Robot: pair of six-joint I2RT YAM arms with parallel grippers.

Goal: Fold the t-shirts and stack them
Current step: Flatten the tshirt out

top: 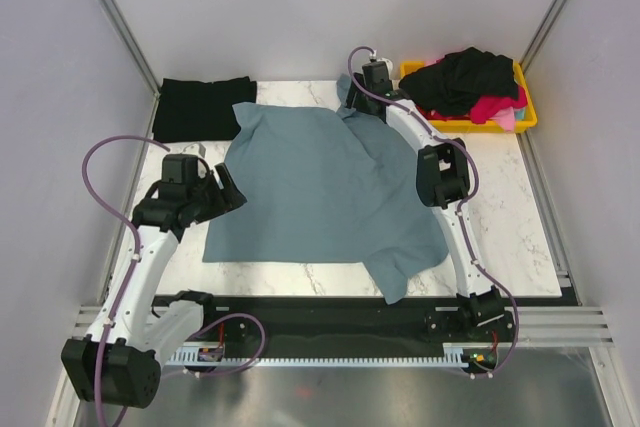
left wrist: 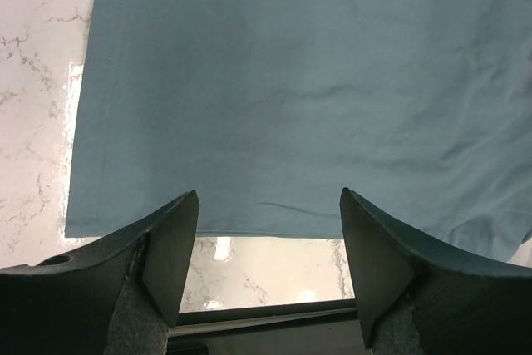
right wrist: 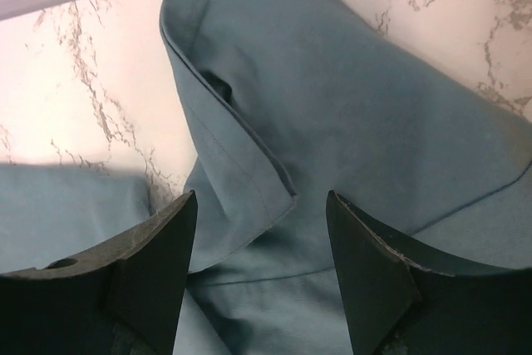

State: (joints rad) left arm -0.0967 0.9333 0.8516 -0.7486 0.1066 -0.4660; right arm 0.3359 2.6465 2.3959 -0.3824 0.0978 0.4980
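Top external shows us the marble counter [top: 530, 237], with the slate blue-grey t-shirt [top: 320, 187] spread almost flat between the two tools, one sleeve trailing toward the arm bases. Just to the right of the right tool [top: 360, 99] stands the yellow bin [top: 529, 117], holding a crumpled black shirt [top: 470, 75] over a pink-red shirt [top: 497, 107]. Beyond the left tool [top: 230, 189] a folded black t-shirt [top: 200, 109] lies at the counter's far edge. On the left wrist view we see the fingers [left wrist: 166, 247] spread wide and empty, the slate shirt's straight edge just ahead of their tips. On the right wrist view the fingers [right wrist: 150, 263] are likewise parted, gripping nothing, with a doubled-over flap of the slate shirt under and ahead of them.
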